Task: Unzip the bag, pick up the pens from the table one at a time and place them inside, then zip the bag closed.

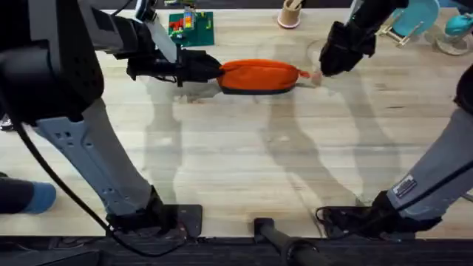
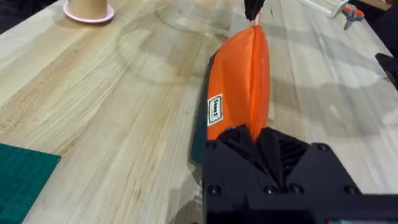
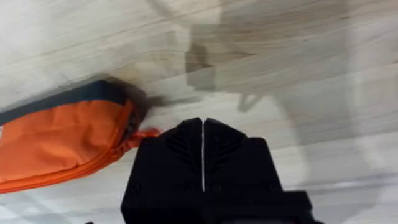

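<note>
The oblong orange fabric pouch (image 1: 259, 74) lies lengthwise between the grippers: left gripper (image 1: 214, 72) clamped on its near end, right gripper (image 3: 203, 134) closed on the orange zipper pull tab (image 3: 144, 135).

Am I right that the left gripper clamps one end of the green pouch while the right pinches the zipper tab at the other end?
Not quite: the pouch is orange, as the overhead view shows. The left gripper does clamp one end, and the right gripper pinches the zipper tab at the other.

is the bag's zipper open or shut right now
Shut, as far as shows: the bag has no gap along its top seam, and the right gripper is closed on the pull tab at its end.
</note>
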### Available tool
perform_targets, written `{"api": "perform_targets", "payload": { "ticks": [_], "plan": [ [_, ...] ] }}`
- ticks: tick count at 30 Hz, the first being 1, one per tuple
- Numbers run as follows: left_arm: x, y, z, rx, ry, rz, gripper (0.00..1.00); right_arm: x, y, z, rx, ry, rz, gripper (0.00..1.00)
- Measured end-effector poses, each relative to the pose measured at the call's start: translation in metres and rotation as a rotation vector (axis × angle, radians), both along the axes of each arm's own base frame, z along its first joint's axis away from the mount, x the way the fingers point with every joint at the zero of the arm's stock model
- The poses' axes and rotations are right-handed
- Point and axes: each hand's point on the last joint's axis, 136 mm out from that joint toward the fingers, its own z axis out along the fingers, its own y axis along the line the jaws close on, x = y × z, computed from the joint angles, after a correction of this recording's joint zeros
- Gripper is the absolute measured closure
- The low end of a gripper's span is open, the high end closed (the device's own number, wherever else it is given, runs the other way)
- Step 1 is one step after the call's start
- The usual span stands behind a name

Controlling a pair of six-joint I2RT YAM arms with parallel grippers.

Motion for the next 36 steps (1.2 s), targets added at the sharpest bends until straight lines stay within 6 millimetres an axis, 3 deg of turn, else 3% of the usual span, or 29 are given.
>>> {"api": "perform_targets", "payload": {
  "ticks": [10, 23, 27, 36],
  "plan": [
    [0.000, 0.000, 0.000, 0.000, 0.000, 0.000, 0.959, 0.000, -0.030, 0.005, -0.031, -0.013, -0.015, 0.967],
    [0.000, 0.000, 0.000, 0.001, 0.000, 0.000, 0.959, 0.005, -0.029, 0.023, -0.032, -0.084, 0.025, 0.967],
    [0.000, 0.000, 0.000, 0.001, 0.000, 0.000, 0.959, 0.003, -0.019, 0.050, -0.035, -0.161, 0.092, 0.967],
    [0.000, 0.000, 0.000, 0.001, 0.000, 0.000, 0.959, -0.024, 0.037, 0.148, 0.037, -0.438, 0.359, 0.963]
  ]
}}
